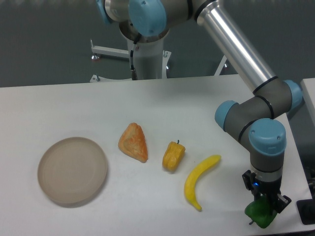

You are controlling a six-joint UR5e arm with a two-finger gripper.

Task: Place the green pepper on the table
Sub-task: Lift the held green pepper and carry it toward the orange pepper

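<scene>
Here, at lower right, the black two-finger end effector (264, 205) gripped the small glossy dark-green toy pepper (261, 214) well above the plain white matte surface (162, 103); a gentle lowering before release seemed best.

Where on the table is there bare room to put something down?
The table is bare across its far half, behind the row of items, and at the near left corner below the plate. The middle is crowded: orange wedge, yellow-orange pepper, banana. At the near right the gripper holds the green pepper.
</scene>
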